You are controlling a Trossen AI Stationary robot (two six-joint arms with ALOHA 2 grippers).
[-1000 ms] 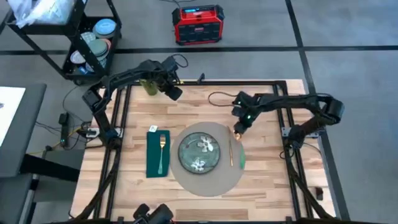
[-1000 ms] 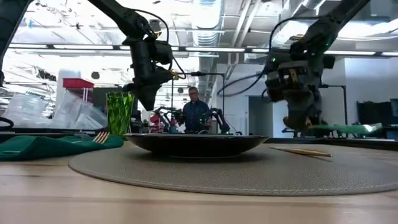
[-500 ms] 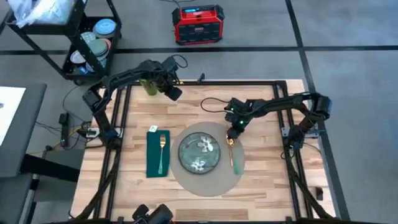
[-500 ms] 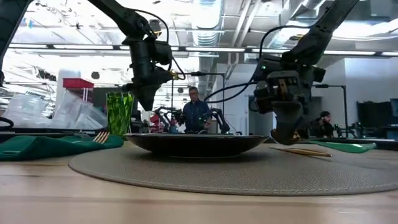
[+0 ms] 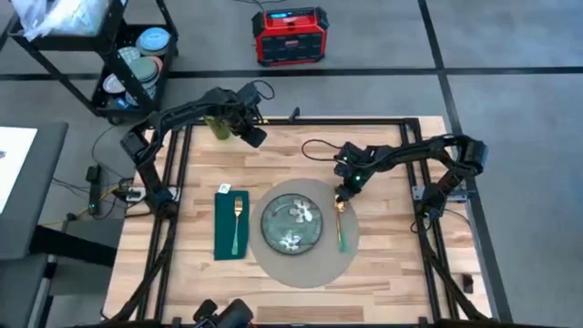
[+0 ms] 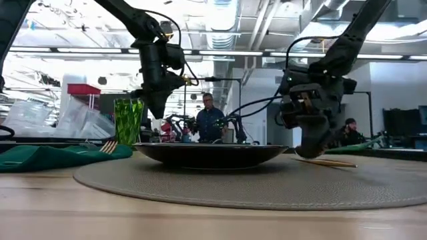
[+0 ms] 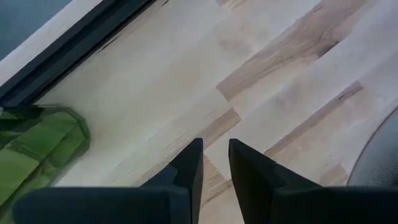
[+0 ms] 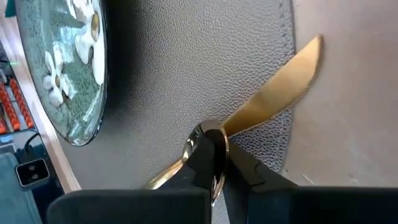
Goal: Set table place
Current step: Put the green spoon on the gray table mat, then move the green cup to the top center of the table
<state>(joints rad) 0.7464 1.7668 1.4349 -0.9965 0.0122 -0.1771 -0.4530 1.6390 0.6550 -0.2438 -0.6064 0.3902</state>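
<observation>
Now my right gripper (image 5: 340,194) is clenched on a gold spoon (image 8: 208,146) at the placemat's (image 5: 310,271) upper right edge, just right of the green floral plate (image 5: 293,223), frame centre. Gold knife (image 8: 273,96) lies beside it, tip past the mat onto the table (image 5: 383,264). My left gripper (image 5: 256,138) hangs upper left by the green glass (image 5: 217,126), fingers (image 7: 189,168) nearly closed on nothing. Fork (image 5: 237,221) rests on the green napkin (image 5: 224,241), left of the plate.

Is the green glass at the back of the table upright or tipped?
Upright. In the low view the green glass stands vertical on the table, rim up, beside the left tool, which hangs apart from it.
</observation>
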